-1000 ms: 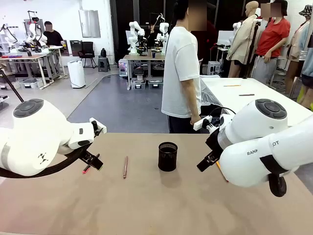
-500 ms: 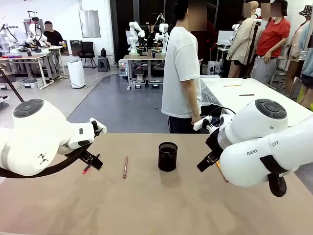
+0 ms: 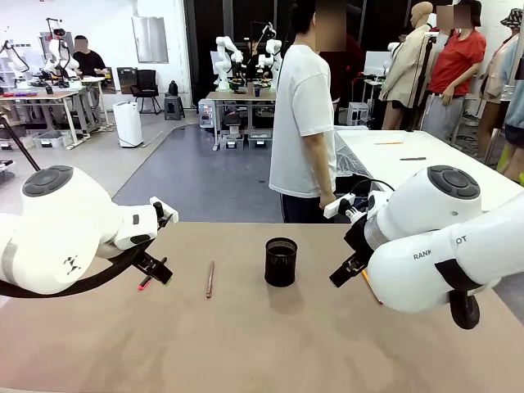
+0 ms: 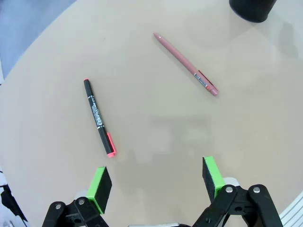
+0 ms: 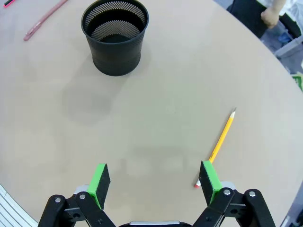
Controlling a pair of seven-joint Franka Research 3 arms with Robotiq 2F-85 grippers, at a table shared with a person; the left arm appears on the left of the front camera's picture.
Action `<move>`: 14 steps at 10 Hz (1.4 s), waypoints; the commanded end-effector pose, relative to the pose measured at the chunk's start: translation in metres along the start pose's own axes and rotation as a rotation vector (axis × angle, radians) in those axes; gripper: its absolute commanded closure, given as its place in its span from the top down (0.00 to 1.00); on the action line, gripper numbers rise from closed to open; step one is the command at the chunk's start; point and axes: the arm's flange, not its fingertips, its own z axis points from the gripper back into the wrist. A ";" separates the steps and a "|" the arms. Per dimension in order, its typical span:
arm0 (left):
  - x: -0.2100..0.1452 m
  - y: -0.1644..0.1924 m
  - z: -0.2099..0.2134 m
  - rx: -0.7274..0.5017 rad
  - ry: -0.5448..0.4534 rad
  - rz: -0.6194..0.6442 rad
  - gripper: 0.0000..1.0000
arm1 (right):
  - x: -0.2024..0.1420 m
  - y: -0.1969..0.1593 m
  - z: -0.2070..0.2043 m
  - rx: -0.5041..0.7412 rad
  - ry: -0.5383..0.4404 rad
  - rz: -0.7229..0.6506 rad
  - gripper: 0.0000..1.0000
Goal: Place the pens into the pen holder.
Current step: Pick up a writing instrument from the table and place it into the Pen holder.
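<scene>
Your left gripper (image 4: 155, 179) hangs over the table (image 3: 246, 352) with its fingers spread wide and nothing between them. The black pen with the red end (image 4: 99, 118) lies flat just ahead of it, toward the table's left edge. The reddish-brown pen (image 4: 185, 64) lies between that pen and the pen holder (image 5: 115, 35), which stands upright mid-table, nearer the far edge. Your right gripper (image 5: 154, 182) is equally wide and holds nothing. The yellow pencil (image 5: 218, 144) lies toward the right edge, eraser end nearest that gripper. A person (image 3: 304, 123) stands at the far edge.
</scene>
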 end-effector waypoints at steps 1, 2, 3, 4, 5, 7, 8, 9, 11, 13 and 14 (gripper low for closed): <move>0.000 0.000 0.000 0.000 0.000 0.000 1.00 | 0.000 0.000 0.000 0.000 0.000 -0.001 1.00; 0.000 0.000 0.000 0.000 0.000 0.000 1.00 | 0.000 0.000 0.000 0.000 0.000 -0.001 1.00; 0.000 0.000 0.000 0.000 0.000 0.000 1.00 | 0.000 0.000 0.000 0.000 0.000 -0.001 1.00; 0.000 0.000 0.000 0.000 0.000 0.000 1.00 | 0.000 0.000 0.000 0.000 0.000 -0.001 1.00; 0.000 0.000 0.000 0.000 0.000 0.000 1.00 | 0.000 0.000 0.000 0.000 0.000 0.000 1.00; 0.012 0.001 0.010 -0.143 0.077 -0.034 1.00 | 0.005 0.000 0.007 0.153 -0.047 0.002 1.00; 0.016 0.004 0.018 -0.215 0.101 -0.034 1.00 | 0.011 -0.004 0.012 0.209 -0.057 -0.011 1.00; 0.018 0.007 0.027 -0.276 0.104 -0.041 1.00 | 0.014 -0.011 0.013 0.261 -0.066 -0.021 1.00; 0.024 0.020 0.050 -0.426 0.019 -0.106 1.00 | 0.022 -0.037 0.018 0.293 -0.113 -0.020 1.00; 0.027 0.042 0.082 -0.475 -0.115 -0.223 1.00 | 0.024 -0.075 0.018 0.308 -0.220 -0.020 1.00; 0.027 0.052 0.096 -0.488 -0.188 -0.278 1.00 | 0.021 -0.099 0.013 0.315 -0.255 -0.014 1.00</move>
